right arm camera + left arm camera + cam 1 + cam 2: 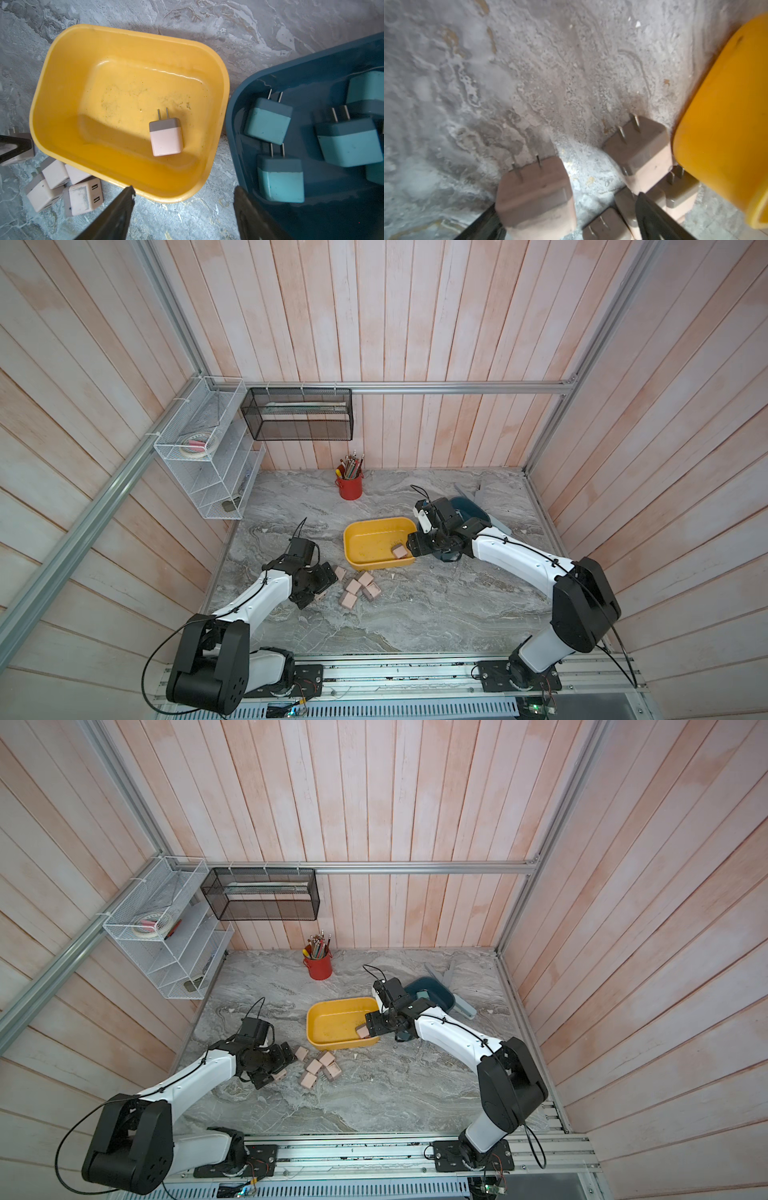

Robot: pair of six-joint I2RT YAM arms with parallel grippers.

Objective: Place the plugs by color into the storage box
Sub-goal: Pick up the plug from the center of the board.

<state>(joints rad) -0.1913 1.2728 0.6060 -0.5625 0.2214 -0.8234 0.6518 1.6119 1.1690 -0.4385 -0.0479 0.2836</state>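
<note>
R pincer apart, L pincer apart; yellow box: 1 pink plug; blue box: teal plugs.

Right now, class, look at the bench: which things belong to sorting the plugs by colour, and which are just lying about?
For the job:
- loose pink plugs beside the yellow box
- pink plug inside it
- teal plugs in the blue box

Lying about:
- red pencil cup
- white wire rack with a tape roll
- black mesh basket

White arm shells, black joints, perhaps zip-tied cables.
</note>
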